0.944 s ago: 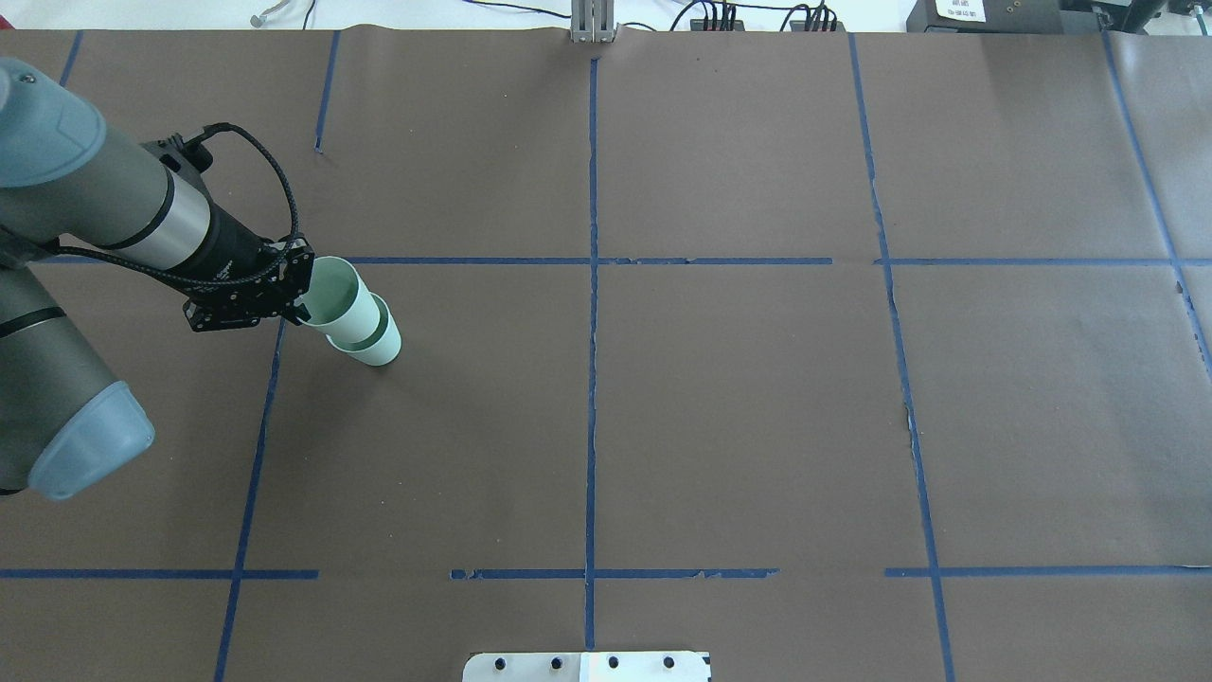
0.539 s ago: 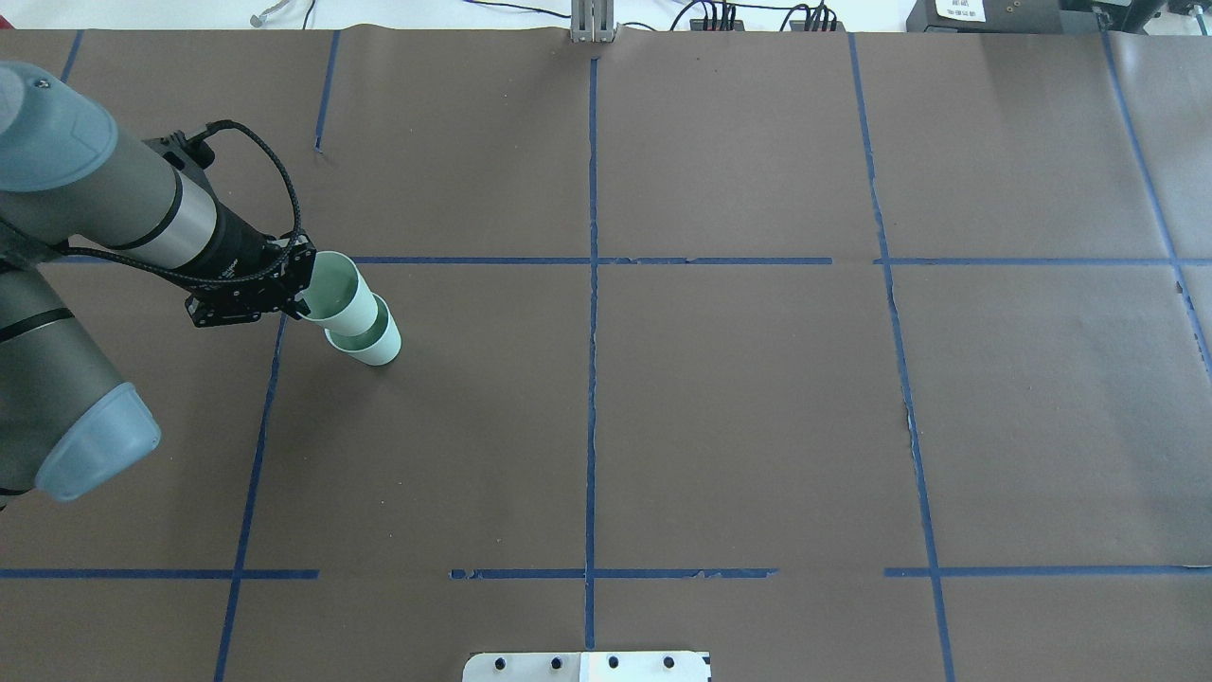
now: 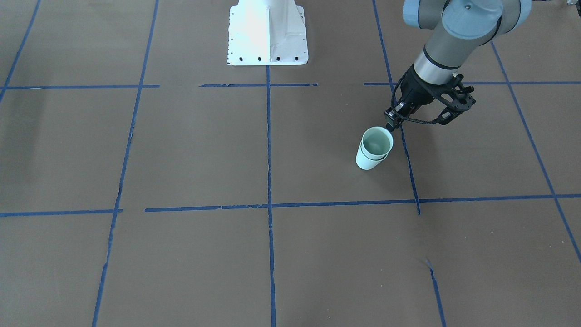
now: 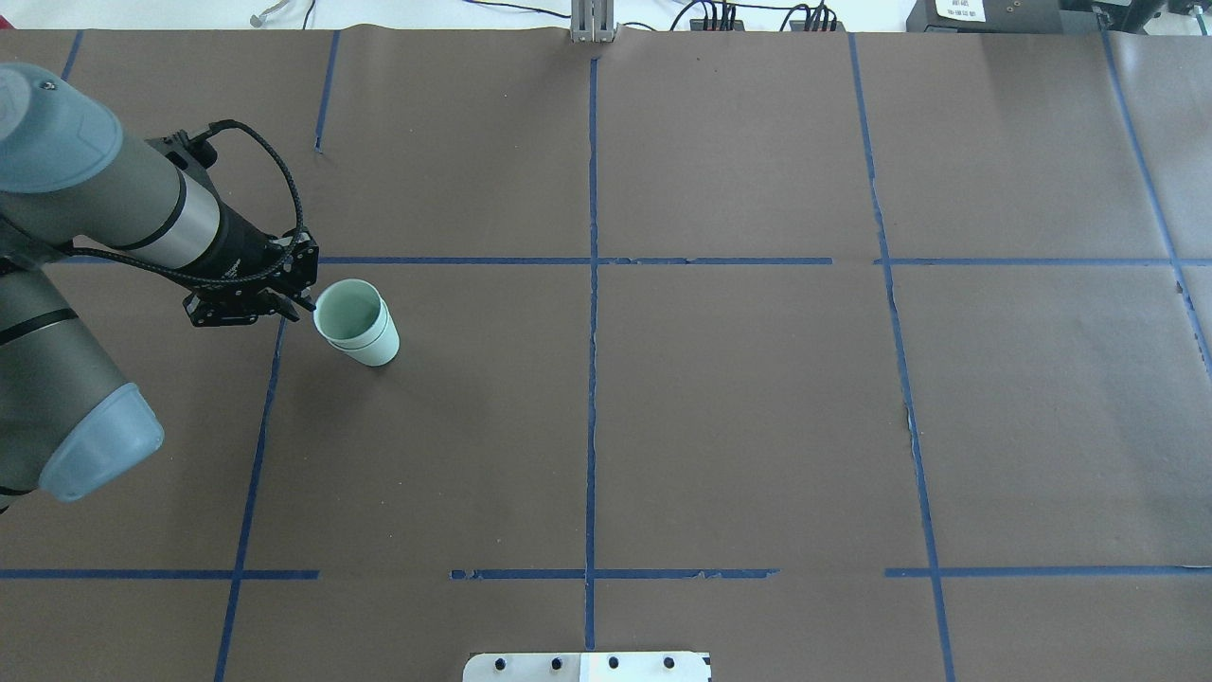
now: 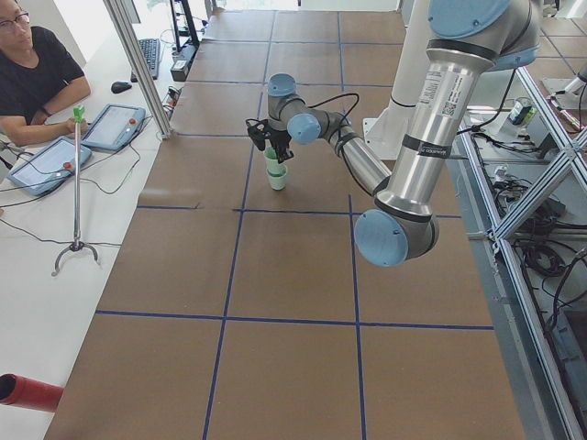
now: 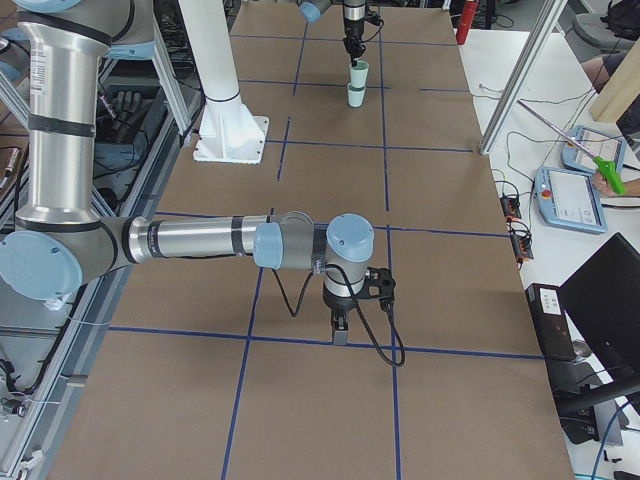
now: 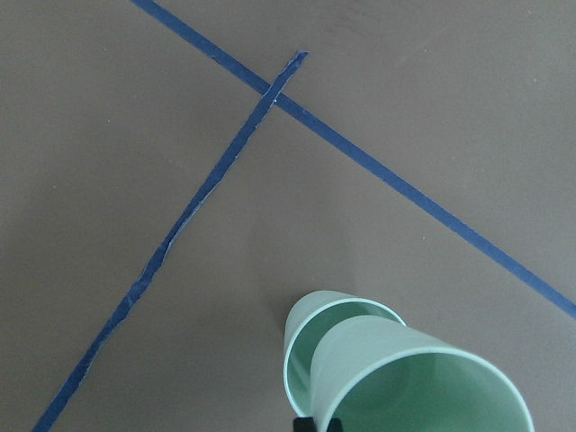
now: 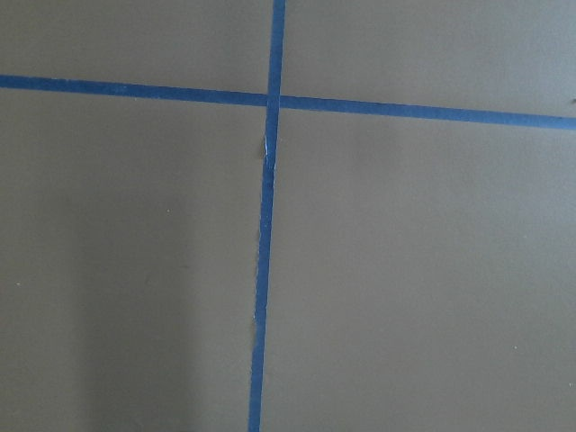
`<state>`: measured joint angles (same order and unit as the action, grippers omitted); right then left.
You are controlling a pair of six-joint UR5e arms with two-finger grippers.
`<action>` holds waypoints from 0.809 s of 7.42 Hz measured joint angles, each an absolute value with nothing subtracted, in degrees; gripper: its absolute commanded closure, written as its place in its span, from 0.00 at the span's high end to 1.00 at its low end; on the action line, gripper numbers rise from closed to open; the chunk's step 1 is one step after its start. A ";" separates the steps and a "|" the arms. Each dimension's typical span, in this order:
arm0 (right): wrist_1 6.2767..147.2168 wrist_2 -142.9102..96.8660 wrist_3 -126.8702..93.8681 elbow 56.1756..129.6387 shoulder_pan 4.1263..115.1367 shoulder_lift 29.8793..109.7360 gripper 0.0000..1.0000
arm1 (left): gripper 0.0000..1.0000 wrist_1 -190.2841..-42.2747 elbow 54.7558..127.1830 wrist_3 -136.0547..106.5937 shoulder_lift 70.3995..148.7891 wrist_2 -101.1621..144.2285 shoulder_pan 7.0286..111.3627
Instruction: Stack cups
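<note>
Two pale mint-green cups stand nested upright on the brown table at the robot's left. The upper cup [image 4: 347, 311] sits in the lower cup [image 4: 381, 350], its rim sticking out a little. The stack also shows in the front view [image 3: 375, 150], the left side view [image 5: 277, 172] and the right side view [image 6: 356, 84]. In the left wrist view the upper cup [image 7: 409, 378] fills the bottom edge with the lower cup's rim [image 7: 301, 337] behind it. My left gripper [image 4: 303, 305] is open right beside the upper rim, apart from it [image 3: 390, 126]. My right gripper [image 6: 340, 330] points down at bare table far from the cups; I cannot tell its state.
Blue tape lines [image 4: 593, 284] divide the brown paper cover into squares. The white robot base plate [image 3: 268, 32] is at the table's robot side. An operator [image 5: 37, 69] sits with tablets beyond the far edge. The right wrist view shows only a tape cross [image 8: 273, 99].
The upper cup, held by its rim above the lower one, has been let go and has dropped down into it. The left gripper has stayed nearly in place beside the rim.
</note>
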<state>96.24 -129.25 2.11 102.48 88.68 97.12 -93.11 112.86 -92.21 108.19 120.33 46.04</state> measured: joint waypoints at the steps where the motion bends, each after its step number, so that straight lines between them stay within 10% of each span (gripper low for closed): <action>1: 96.22 -129.24 2.11 102.48 88.68 97.12 1.00 | 1.00 -93.10 112.90 -92.15 108.19 120.32 46.01; 6: 96.24 -129.27 2.11 102.48 88.68 97.12 1.00 | 1.00 -93.06 113.56 -69.84 104.49 121.84 52.95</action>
